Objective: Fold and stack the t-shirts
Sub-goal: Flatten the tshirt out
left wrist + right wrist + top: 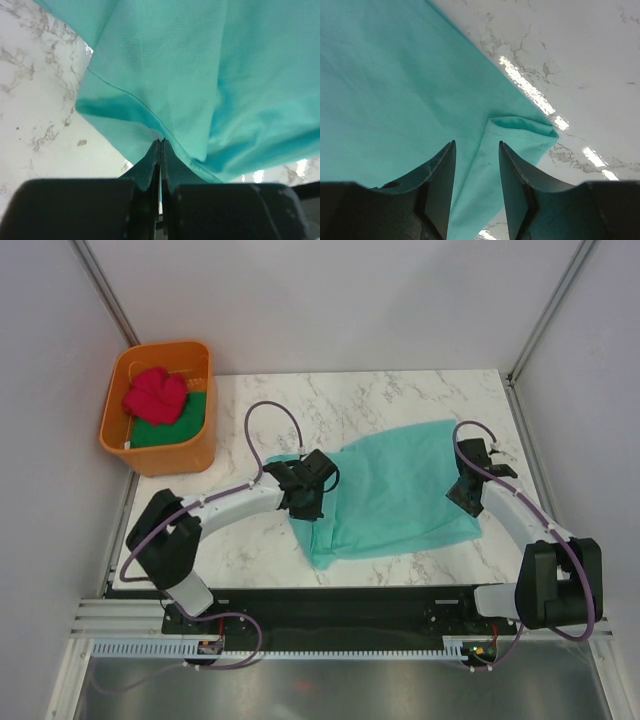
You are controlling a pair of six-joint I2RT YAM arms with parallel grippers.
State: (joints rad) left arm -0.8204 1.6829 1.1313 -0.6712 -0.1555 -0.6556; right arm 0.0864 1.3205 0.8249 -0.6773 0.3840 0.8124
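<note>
Two wrist close-ups, left jaws pinching teal t-shirt (200,75), right jaws spread, overhead clear

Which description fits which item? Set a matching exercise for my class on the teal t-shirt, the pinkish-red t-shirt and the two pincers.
Column one:
1 teal t-shirt
2 pinkish-red t-shirt
3 left pincer
4 right pincer

Column two:
A bunched in the orange tub
B shut on teal cloth
C spread on the marble table
D open over a fold of cloth

Pairs: 1-C, 2-A, 3-B, 4-D
</note>
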